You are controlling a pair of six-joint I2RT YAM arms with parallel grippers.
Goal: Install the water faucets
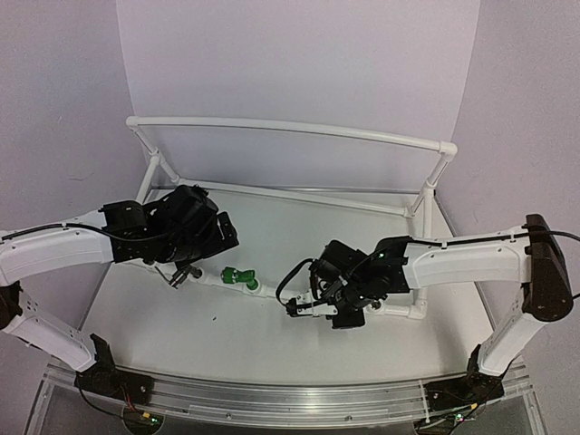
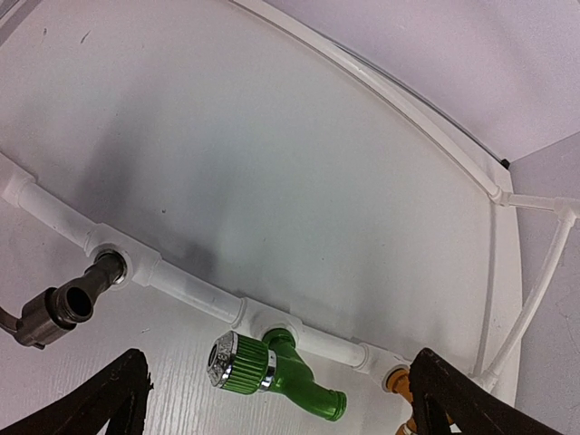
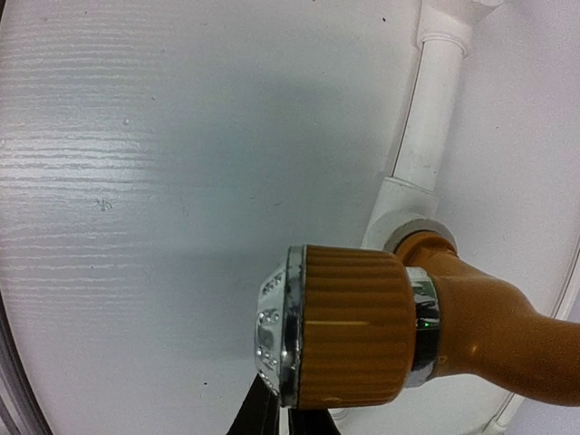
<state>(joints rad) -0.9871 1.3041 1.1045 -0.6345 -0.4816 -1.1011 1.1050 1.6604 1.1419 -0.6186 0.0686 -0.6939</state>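
On right claw [image 3: 288,419]: narrow, dark fingers [image 3: 258,412] nearly together at bottom edge of the right wrist view, tips just under the chrome rim of the ribbed brass-gold tap fitting [image 3: 362,326]. Can't tell whether pinching that rim or only touching it. Knob of that fitting at lower centre, facing left; smooth gold body running off lower right; neck seated in a round socket of the white plastic pipe frame [image 3: 435,100], right of centre.

On left claw [image 2: 278,362]: wide open, holding nothing, black fingers [image 2: 104,399] in the two bottom corners of the left wrist view. Between them, bottom centre: bright green tap fitting [image 2: 294,385] with chrome-banded knob, plugged into the middle socket of the frame's near pipe. Further out, at left edge: dark grey metal tap fitting [image 2: 63,313], open end toward the camera, plugged into the left socket. Sliver of the brass-gold one at the third socket, lower right, beside the right-hand finger.

From the top view: left claw over the dark grey fitting, left of centre; green one just right of it; right claw over the pipe, right of centre, hiding the brass-gold one. All three in a row along the same near pipe. Frame lying on the white surface [image 1: 181,335], far rail raised on uprights across the upper half.
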